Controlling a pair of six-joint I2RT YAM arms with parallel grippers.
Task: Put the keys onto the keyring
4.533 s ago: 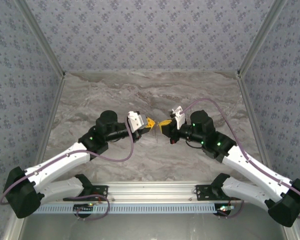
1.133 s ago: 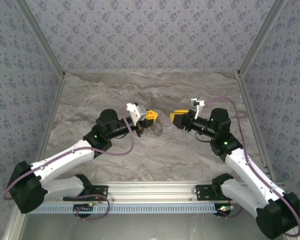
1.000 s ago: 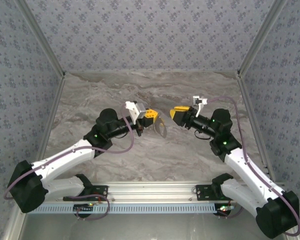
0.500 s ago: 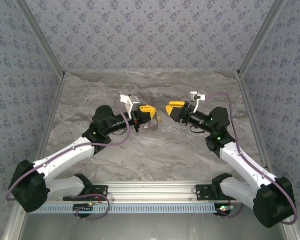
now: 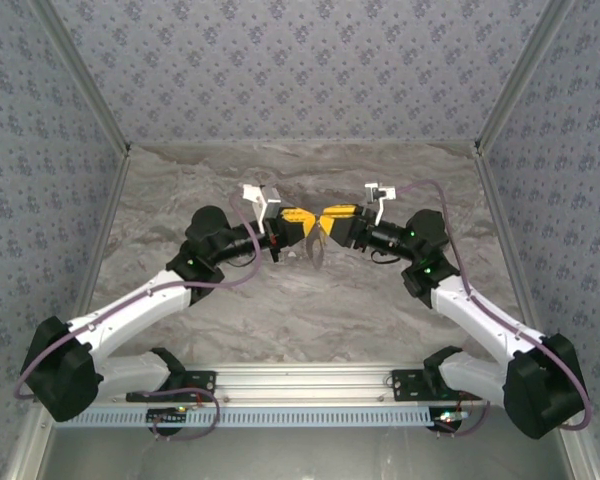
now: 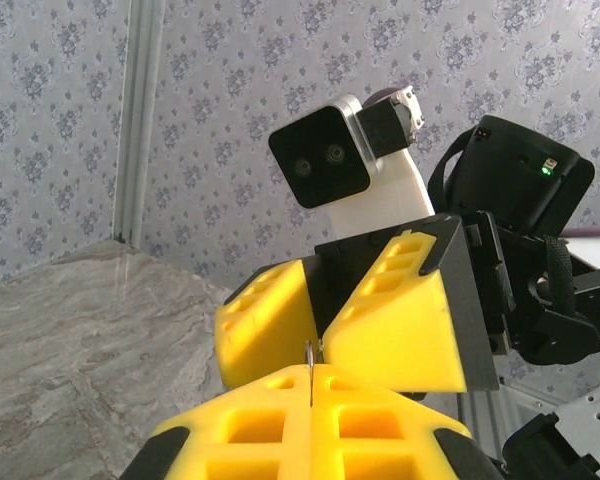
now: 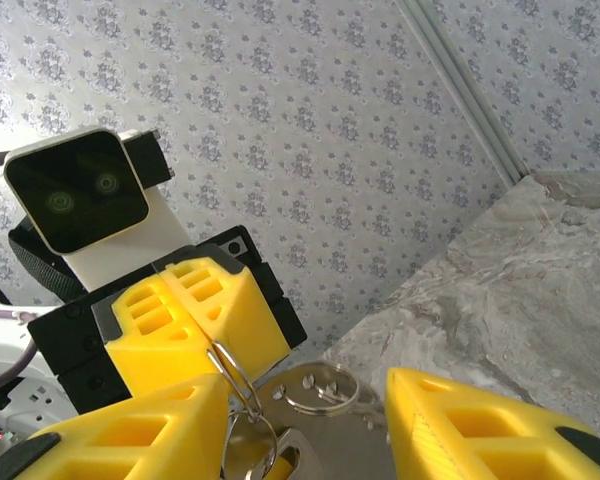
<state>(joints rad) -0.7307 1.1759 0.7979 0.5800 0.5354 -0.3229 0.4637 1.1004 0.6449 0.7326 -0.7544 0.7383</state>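
Both arms are up off the grey marbled table [image 5: 280, 320], wrists aimed at each other mid-scene, tips almost touching.

The left gripper [image 5: 302, 222] is clamped tight on the thin dull-grey metal oval keyring [image 7: 232, 378]. In the left wrist view, just a sliver of metal edge pokes out of the seam between its yellow fingers [image 6: 240, 440]. In the right wrist view, the wire loop comes out of the closed tips and hangs down toward the table. It reads as a vise: the loop is held in free air and presented to the other arm, with access from both sides.

The right gripper [image 5: 332, 218] sits at a partial gap and isn't closed on anything. Its yellow pads [image 7: 130, 430] sit either side of the loop, coming in from the right. My read: it's lined up to take or work the keyring, no grip yet.

Small grey metal bits, including a round ring [image 7: 320, 388], dangle below the loop. I can't pick out the tiny brass-gold key in that cluster, which is too small and blurred. So I can't tell whether it's threaded.

Risk: thin wire in a hard pinch may twist or slip when the right side closes.
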